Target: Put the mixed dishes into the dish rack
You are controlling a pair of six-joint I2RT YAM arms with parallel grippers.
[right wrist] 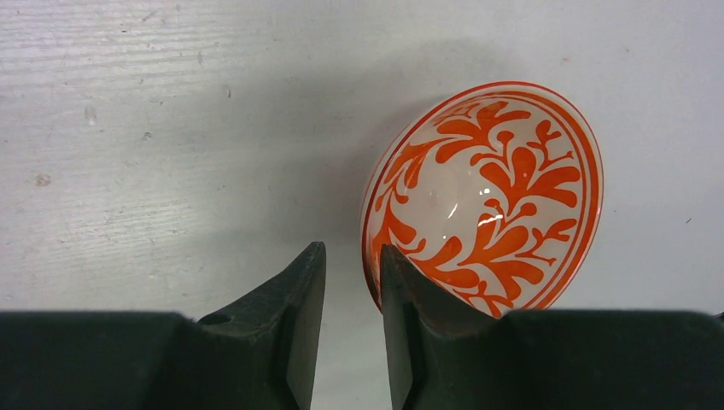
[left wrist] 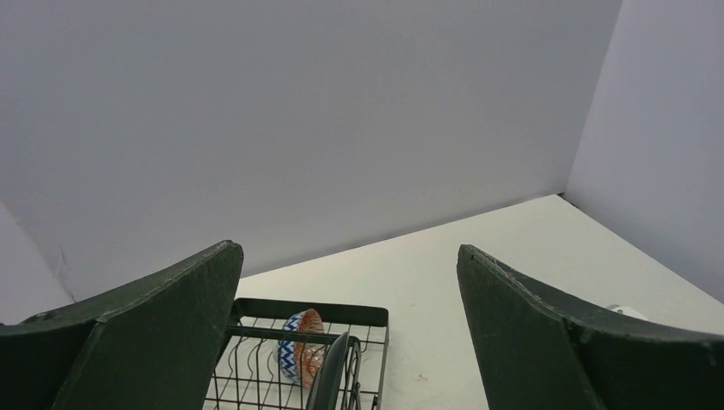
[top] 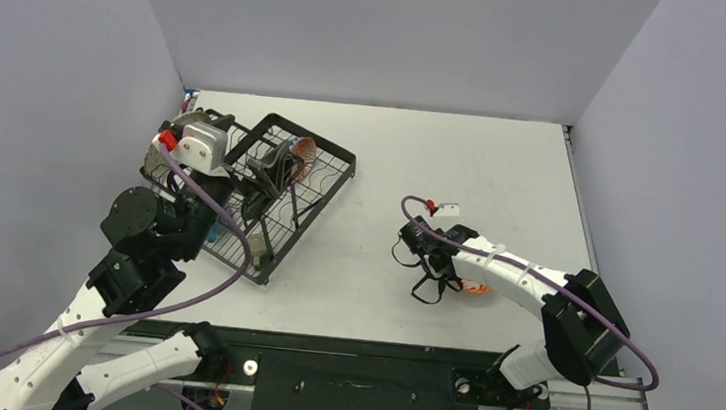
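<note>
Orange-and-white patterned bowl (right wrist: 487, 196) lies tilted on the table (right wrist: 128, 128), well apart from the dish rack (left wrist: 282, 302). Your right gripper (right wrist: 352, 282) straddles its rim, jaws narrowly apart, one finger inside and one outside. I cannot tell whether it grips. Your left gripper (left wrist: 348, 252) hangs wide open over the rack, holding nothing.

Right wrist view: my right fingers (right wrist: 418, 342) cover the patterned bowl (right wrist: 504, 188) from 6 to 8 o'clock. I cannot tell whether they touch the rim. Top view: my right arm (top: 521, 278) hides all but an orange sliver of it. Left wrist view: dish rack (left wrist: 341, 306) cut off at 6 o'clock.
</note>
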